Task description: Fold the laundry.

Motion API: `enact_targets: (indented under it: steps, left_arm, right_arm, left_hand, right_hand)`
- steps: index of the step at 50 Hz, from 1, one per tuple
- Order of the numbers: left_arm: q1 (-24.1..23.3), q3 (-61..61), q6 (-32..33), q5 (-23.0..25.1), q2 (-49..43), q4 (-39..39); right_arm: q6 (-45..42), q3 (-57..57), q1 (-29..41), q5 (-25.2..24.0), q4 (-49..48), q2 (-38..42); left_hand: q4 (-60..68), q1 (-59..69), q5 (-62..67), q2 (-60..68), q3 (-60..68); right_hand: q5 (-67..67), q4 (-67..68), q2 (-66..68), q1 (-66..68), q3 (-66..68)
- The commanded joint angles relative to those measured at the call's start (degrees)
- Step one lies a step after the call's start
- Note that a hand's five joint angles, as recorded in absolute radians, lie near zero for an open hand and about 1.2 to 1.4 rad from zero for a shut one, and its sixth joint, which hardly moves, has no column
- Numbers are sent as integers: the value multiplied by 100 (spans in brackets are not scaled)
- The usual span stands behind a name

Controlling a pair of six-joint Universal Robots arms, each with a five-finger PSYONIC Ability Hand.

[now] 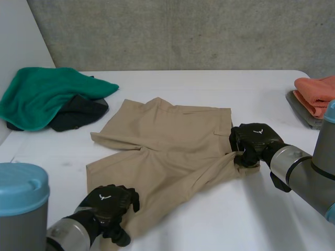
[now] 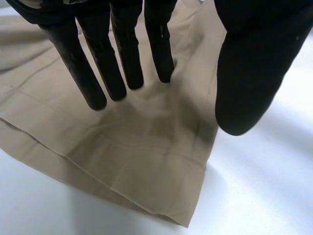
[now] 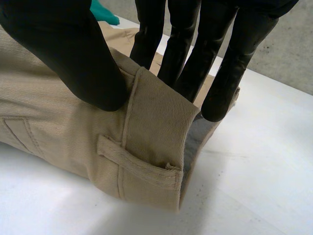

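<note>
Lying on white table (image 1: 209,219) — shorts (image 1: 167,141); concrete wall (image 1: 183,31) behind.

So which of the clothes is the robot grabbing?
The tan shorts in the middle: the right hand pinches their waistband. The green cloth, black cloth and orange cloth lie untouched aside.

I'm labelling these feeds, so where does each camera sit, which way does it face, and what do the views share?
Head view: between and behind the arms, looking down at the white table; both arms, left robot hand and right robot hand show.
Left wrist view: on the left wrist, along the palm, at a leg hem of the tan shorts; straight fingers and thumb show.
Right wrist view: on the right wrist, at the waistband pinched between thumb and fingers.
Shared: the shorts.
</note>
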Motion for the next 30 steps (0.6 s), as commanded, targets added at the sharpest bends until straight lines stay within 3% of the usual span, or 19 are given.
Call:
enact_targets:
  steps: [1, 4, 7, 11, 17, 25, 30]
  left_arm:
    - [-16, 500, 165, -394, -683, 546]
    - [-16, 799, 542, -544, -754, 837]
    - [28, 1343, 1543, -571, -1017, 1267]
    - [203, 2361, 3201, -545, -1797, 2205]
    - [643, 4109, 4611, -168, -3334, 2946]
    - [783, 6508, 4824, 605, -5162, 3087]
    - [898, 7873, 4815, 817, -6237, 3114]
  right_arm:
    - [-112, -39, 17, -2, -14, -28]
    - [-392, -101, 78, 16, -14, -20]
    - [-909, -206, 87, 51, -32, -28]
    - [-1403, -557, 104, 121, -259, 94]
    - [-1553, -1497, 526, 718, -1165, 840]
    - [-2221, -3061, 623, 1062, -1789, 2343]
    - [-2546, -4169, 711, 1202, -2202, 3406]
  left_hand:
    - [5637, 5537, 5644, 5585, 5566]
    - [5637, 5537, 5644, 5585, 5566]
    - [5637, 5537, 5644, 5585, 5566]
    - [5637, 5537, 5644, 5585, 5566]
    - [5637, 5537, 5644, 5585, 5566]
    - [5637, 5537, 5644, 5585, 5566]
    - [5637, 5537, 5644, 5585, 5566]
  right_hand:
    - [1332, 1162, 1219, 2275, 1159]
    - [1332, 1162, 1219, 2275, 1159]
    - [1332, 1162, 1219, 2275, 1159]
    - [1332, 1162, 1219, 2275, 1159]
    - [1332, 1162, 1219, 2275, 1159]
    - [1332, 1162, 1219, 2275, 1159]
    - [1332, 1162, 1219, 2275, 1159]
